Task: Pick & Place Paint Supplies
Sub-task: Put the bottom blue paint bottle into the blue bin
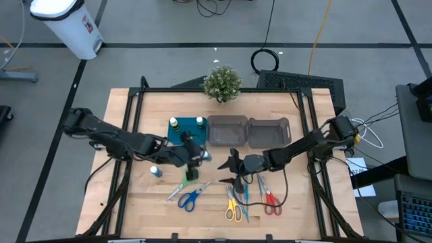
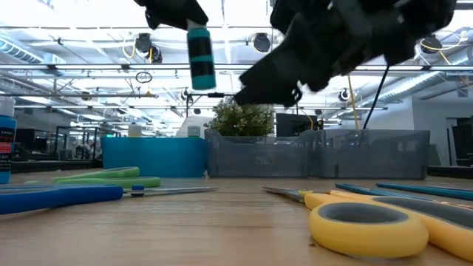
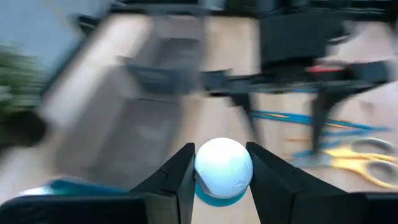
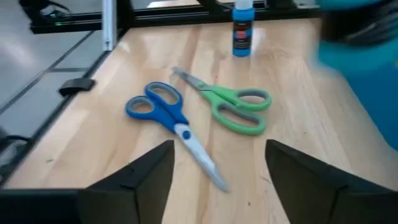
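Left wrist view shows the left end effector [image 3: 222, 177] clamped on a teal white-capped bottle [image 3: 223, 169] held above the surface [image 1: 304, 209], while the right end effector [image 4: 219, 163] hovers spread, empty.

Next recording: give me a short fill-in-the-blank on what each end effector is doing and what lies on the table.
1. The left end effector is shut on a teal bottle with a ____ cap.
2. The right end effector is ____ and holds nothing.
3. In the right wrist view, the blue scissors lie beside scissors with ____ handles.
4. The potted plant stands at the table's ____ edge.

Missing words: white; open; green; far
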